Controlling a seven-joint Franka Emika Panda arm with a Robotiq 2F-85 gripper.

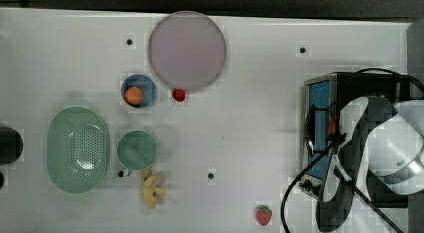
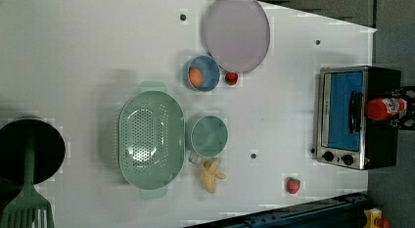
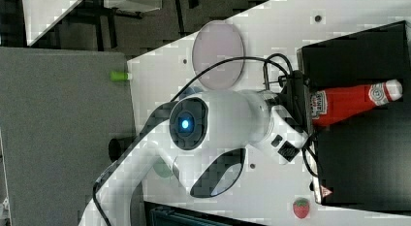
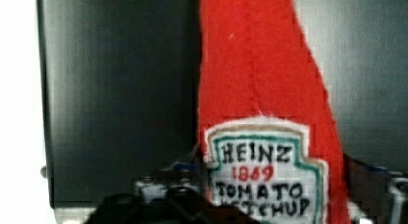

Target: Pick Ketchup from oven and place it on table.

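Ketchup (image 3: 354, 102) is seen lying on its side on the black top of the oven (image 2: 342, 115), cap end pointed at the right view's right, not yet lifted. Gripper (image 3: 310, 107) is set at the base end. In the wrist view the fingers (image 4: 159, 185) are spread wide on either side of the label; pad contact can't be confirmed.

Risks, as judged from here:
- Grasp is taken near the base, so most of the length is cantilevered. Cap end is likely to droop or swing once lifted, and the bottle could be levered out of the fingers.
- Body looks soft and tapered. Under squeeze it may be deformed or squirted out toward the narrow end.
- If the fingers are shut off-centre, the bottle could be rolled along the oven top and over its edge.
- A low carry-off could get the cap dragged on the oven top.
- Cable (image 3: 228, 66) is looped by the wrist, so a snag is possible.
- On the surface (image 2: 98, 42), the strawberry (image 2: 292, 185) by the oven should be avoided.
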